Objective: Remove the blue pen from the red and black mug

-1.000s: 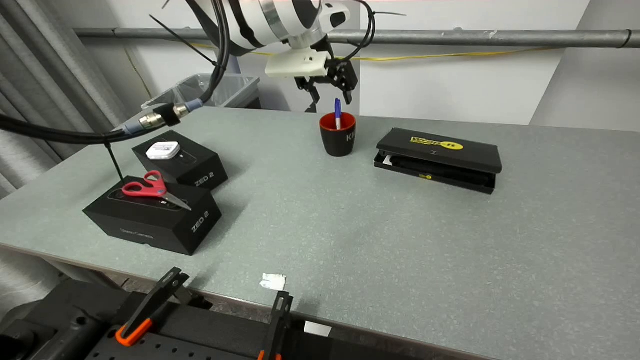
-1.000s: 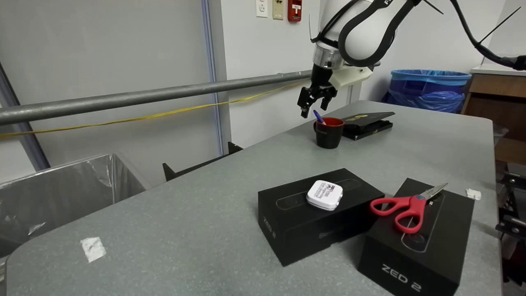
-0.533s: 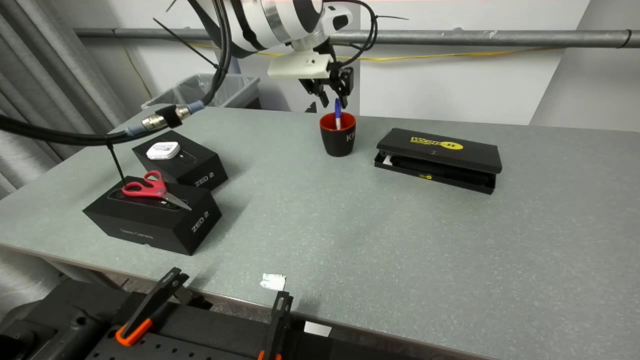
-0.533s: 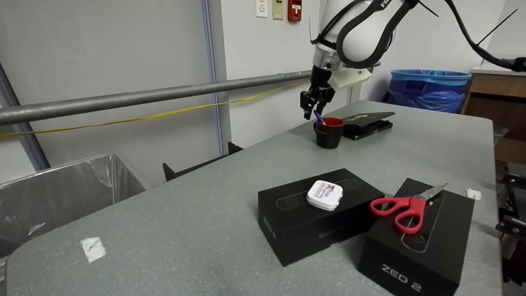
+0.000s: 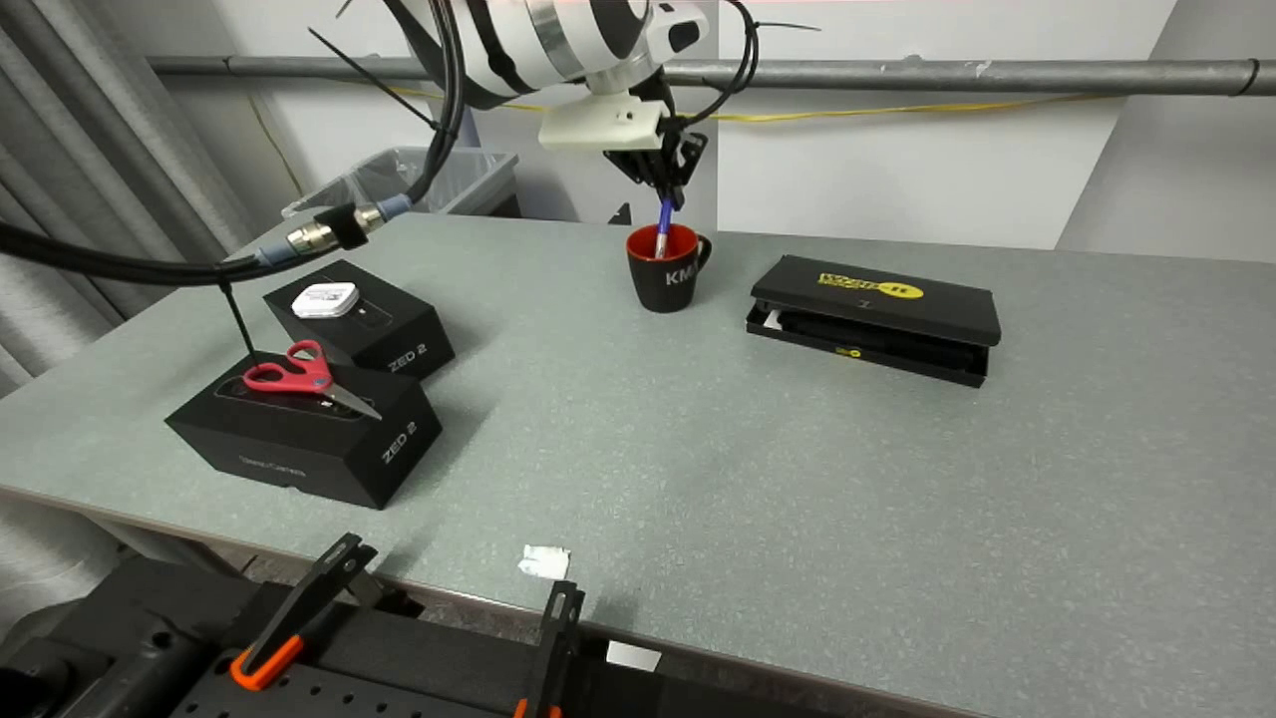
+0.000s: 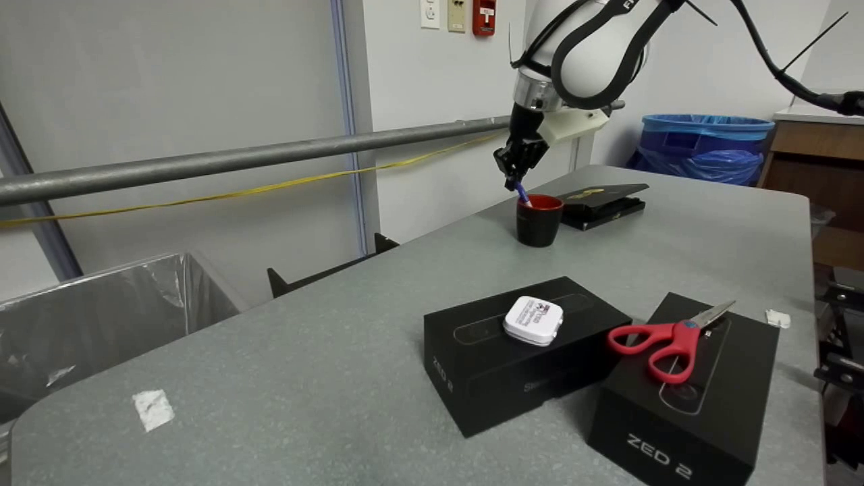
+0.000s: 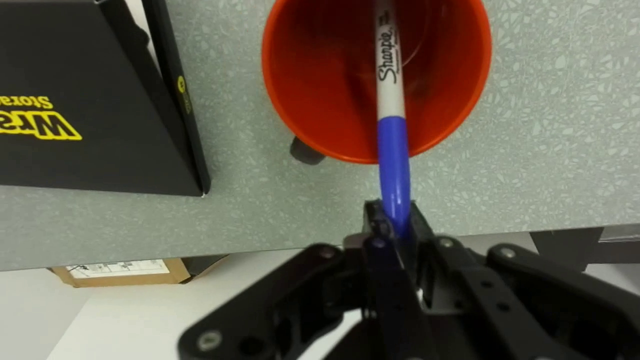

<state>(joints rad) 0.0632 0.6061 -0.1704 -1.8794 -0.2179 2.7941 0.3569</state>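
Wrist view: my fingers (image 7: 423,229) grip the blue pen (image 7: 391,112) by its cap (image 7: 394,170), lower end inside the red-and-black mug (image 7: 310,90).

Pincer (image 6: 514,185) touches blue pen (image 6: 524,196) leaning in mug (image 6: 538,227).

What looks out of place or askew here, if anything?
The flat black box near the red and black mug has its lid ajar instead of closed flush. Torn-looking white scraps lie on the table, perhaps litter or tape. No spill shows.
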